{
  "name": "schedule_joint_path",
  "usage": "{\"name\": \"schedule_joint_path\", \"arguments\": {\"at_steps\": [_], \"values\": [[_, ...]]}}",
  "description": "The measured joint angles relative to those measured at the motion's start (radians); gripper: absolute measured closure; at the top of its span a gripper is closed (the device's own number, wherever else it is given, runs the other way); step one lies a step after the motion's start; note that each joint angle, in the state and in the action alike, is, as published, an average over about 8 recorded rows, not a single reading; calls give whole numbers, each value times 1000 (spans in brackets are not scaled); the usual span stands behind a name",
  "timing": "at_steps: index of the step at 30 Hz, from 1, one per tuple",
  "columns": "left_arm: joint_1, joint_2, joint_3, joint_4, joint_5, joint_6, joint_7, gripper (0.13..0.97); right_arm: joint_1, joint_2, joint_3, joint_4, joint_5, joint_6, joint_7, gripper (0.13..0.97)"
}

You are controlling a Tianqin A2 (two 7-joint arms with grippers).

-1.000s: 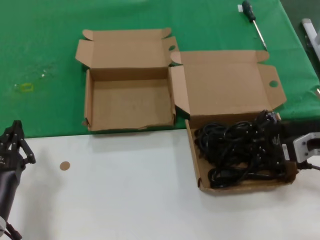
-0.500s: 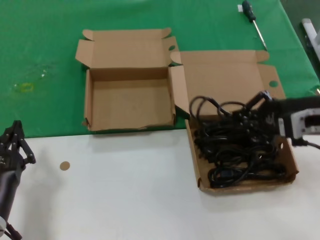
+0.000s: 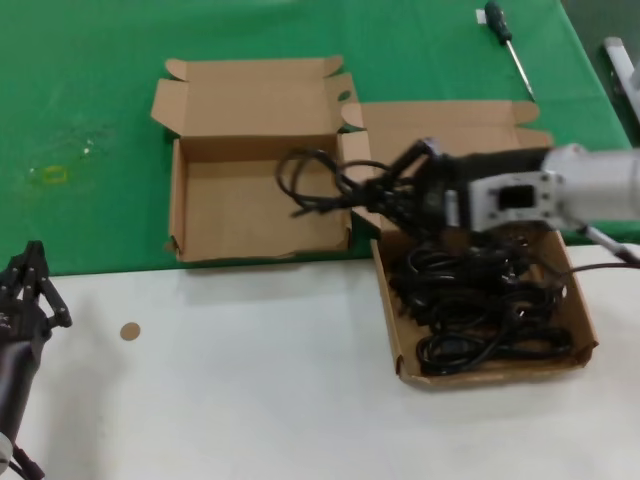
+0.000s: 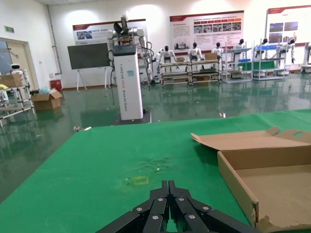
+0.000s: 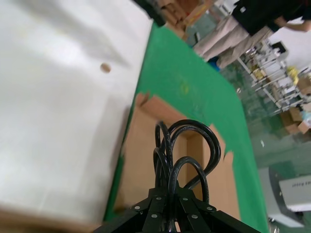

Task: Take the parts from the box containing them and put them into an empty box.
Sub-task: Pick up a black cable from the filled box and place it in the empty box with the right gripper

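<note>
My right gripper (image 3: 388, 196) is shut on one black coiled power cord (image 3: 312, 180) and holds it in the air over the right side of the empty box (image 3: 230, 215). In the right wrist view the cord's loops (image 5: 187, 145) stick out past the shut gripper (image 5: 177, 193), with the empty box (image 5: 138, 155) below. More black cords (image 3: 470, 310) lie tangled in the broader-lidded box (image 3: 480, 372) on the right. My left gripper (image 3: 30, 275) waits at the lower left, shut (image 4: 168, 187) with nothing in it.
A black-handled screwdriver (image 3: 505, 40) lies on the green cloth at the far right. A small brown disc (image 3: 130, 331) sits on the white surface near my left arm. The empty box's side wall (image 4: 235, 182) shows in the left wrist view.
My right gripper has lifted a cord out of the right box and carried it left, from above that box to over the empty box. The left arm has not moved.
</note>
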State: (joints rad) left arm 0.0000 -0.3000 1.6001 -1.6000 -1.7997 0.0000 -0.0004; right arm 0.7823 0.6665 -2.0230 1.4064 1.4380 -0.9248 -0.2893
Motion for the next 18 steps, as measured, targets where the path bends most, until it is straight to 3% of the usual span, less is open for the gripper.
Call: {"name": "schedule_joint_path", "arguments": {"at_steps": [18], "values": [[0, 0, 0, 0, 0, 0, 0, 945, 128, -316, -116, -208, -114, 144, -15, 935]]}}
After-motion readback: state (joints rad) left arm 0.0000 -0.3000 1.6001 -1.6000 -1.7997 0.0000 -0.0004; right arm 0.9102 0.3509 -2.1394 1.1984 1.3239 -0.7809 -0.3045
